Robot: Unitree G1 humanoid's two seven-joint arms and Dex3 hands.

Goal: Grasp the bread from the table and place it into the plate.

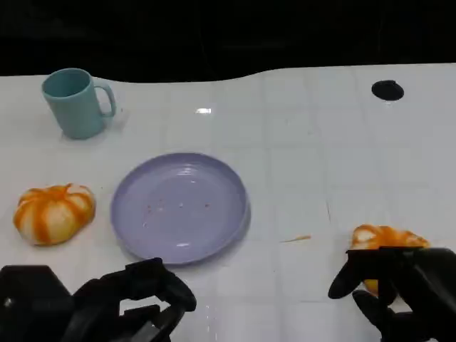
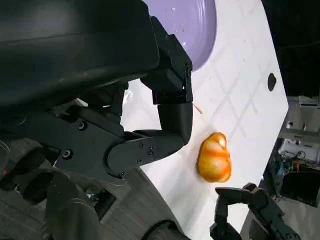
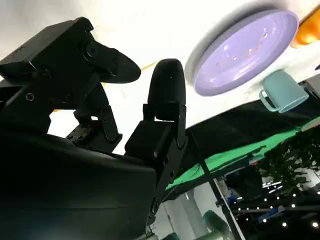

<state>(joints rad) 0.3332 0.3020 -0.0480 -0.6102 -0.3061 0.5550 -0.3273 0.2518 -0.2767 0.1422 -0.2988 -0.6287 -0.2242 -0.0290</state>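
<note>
Two orange-and-white bread buns lie on the white table. One bread (image 1: pixel 53 212) sits left of the purple plate (image 1: pixel 179 206). The other bread (image 1: pixel 385 236) lies at the right, partly hidden behind my right hand (image 1: pixel 402 285). That hand's fingers are slightly open just in front of the bun, and the left wrist view shows the bun (image 2: pixel 215 157) with those fingers (image 2: pixel 245 197) still apart from it. My left hand (image 1: pixel 135 299) hangs low near the plate's front rim and holds nothing. The right wrist view shows the plate (image 3: pixel 245 50) beyond my slightly open fingers (image 3: pixel 167 92).
A teal mug (image 1: pixel 77 102) stands at the back left, also seen as the mug (image 3: pixel 282 92) past the plate. A small black hole (image 1: pixel 387 90) marks the table's back right. The far table edge (image 1: pixel 214 77) meets a dark background.
</note>
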